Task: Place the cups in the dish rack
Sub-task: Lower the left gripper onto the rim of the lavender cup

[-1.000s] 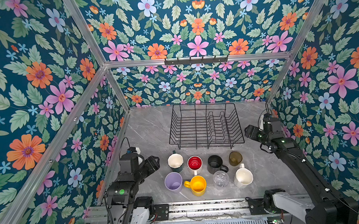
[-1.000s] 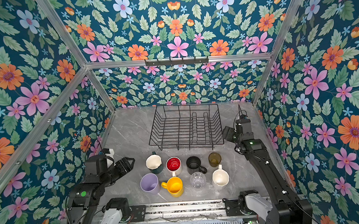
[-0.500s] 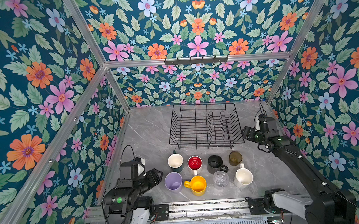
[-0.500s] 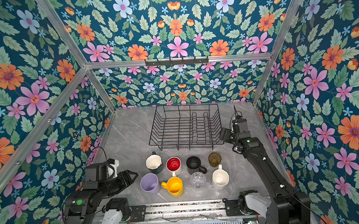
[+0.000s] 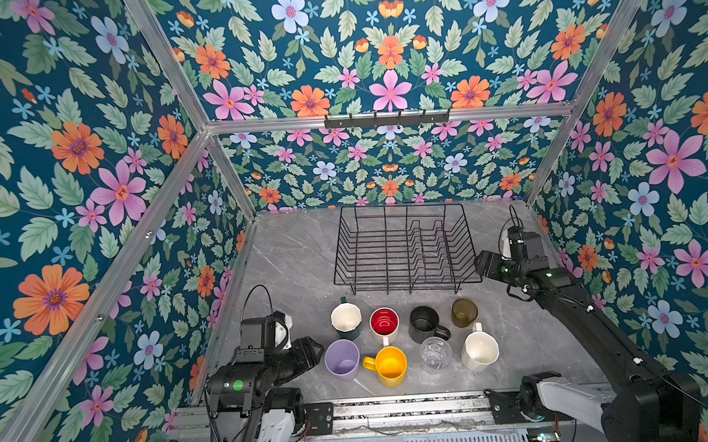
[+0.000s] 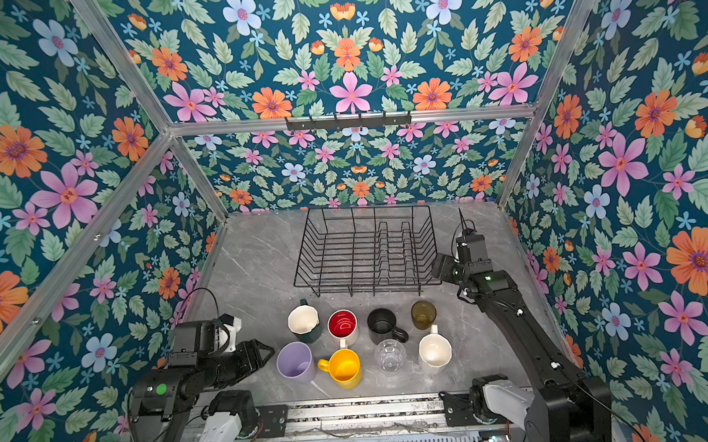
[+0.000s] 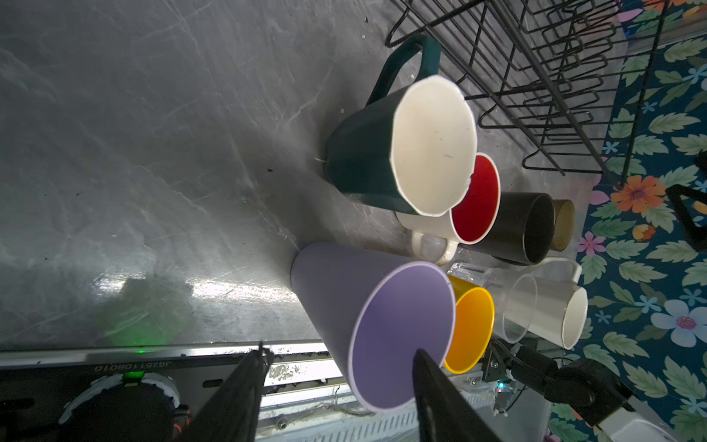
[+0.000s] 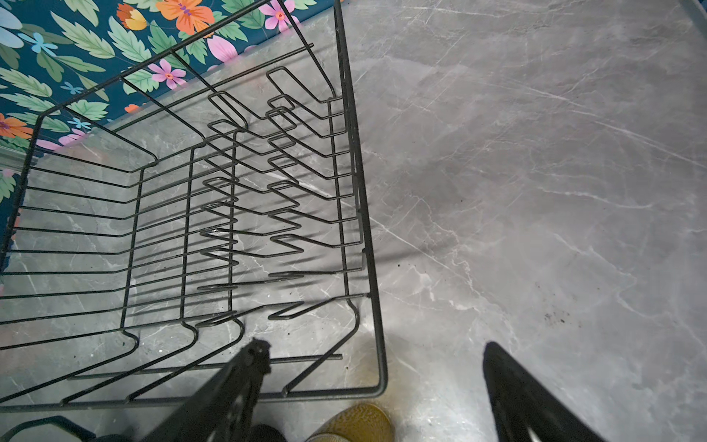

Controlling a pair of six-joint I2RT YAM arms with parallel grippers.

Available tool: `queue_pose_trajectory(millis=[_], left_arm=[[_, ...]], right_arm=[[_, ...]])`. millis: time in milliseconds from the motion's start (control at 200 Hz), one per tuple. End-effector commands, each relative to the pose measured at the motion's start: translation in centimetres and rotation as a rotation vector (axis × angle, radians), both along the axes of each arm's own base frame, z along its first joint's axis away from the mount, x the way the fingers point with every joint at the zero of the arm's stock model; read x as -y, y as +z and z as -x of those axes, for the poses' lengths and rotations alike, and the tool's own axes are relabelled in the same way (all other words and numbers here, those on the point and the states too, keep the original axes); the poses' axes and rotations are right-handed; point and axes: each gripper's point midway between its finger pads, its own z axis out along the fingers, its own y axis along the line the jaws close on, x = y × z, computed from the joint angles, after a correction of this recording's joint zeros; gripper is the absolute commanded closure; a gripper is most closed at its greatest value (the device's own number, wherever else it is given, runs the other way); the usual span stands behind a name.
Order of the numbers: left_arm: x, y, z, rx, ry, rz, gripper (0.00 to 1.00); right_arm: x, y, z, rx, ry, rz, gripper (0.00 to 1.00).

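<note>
- The grey marble surface (image 5: 296, 254) carries everything that matters here.
- The dish rack (image 5: 403, 244) sits towards the back wall, quite bare. No cup is in it, so the whole job is left to do.
- The right arm (image 5: 555, 290) hangs by the rack's near right corner, jaws wide apart and empty.
- The left arm (image 5: 264, 370) lies low beside the lilac cup (image 5: 342, 357). Its jaws are apart, both still short of the cup, and they do not look clamped.
- All eight cups stand upright in two rows in front of the rack:
  - green mug (image 5: 346, 320), red-lined mug (image 5: 384, 322), black mug (image 5: 424, 322), olive cup (image 5: 464, 312)
  - the lilac one, yellow mug (image 5: 389, 365), clear glass (image 5: 435, 353), cream mug (image 5: 480, 350)
- The clear glass is faint against the grey. In the right wrist view part of the olive cup shows, cut off at the edge.
</note>
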Motion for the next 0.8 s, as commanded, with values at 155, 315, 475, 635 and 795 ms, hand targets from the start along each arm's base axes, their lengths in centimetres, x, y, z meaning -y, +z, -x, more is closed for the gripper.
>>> queue_pose_trajectory(millis=[155,315,475,635,795], left_arm=[[0.2,-0.4,-0.4,0.008,-0.044,-0.012,0.38],[0.0,-0.7,-0.5,-0.002,-0.054,-0.032,0.39],[-0.1,-0.9,-0.6,-0.021,-0.085,-0.058,0.40],[0.1,-0.8,-1.1,-0.025,-0.104,-0.056,0.40],[0.5,-0.8,-1.2,-0.017,-0.115,-0.038,0.41]], right_arm=[[-0.2,0.1,0.0,0.005,0.011,-0.005,0.11],[-0.3,0.0,-0.1,0.002,0.013,-0.007,0.11],[-0.3,-0.3,-0.2,-0.009,0.015,-0.002,0.11],[-0.3,-0.5,-0.3,-0.020,0.021,0.002,0.11],[-0.2,-0.8,-0.2,-0.025,0.018,0.006,0.11]])
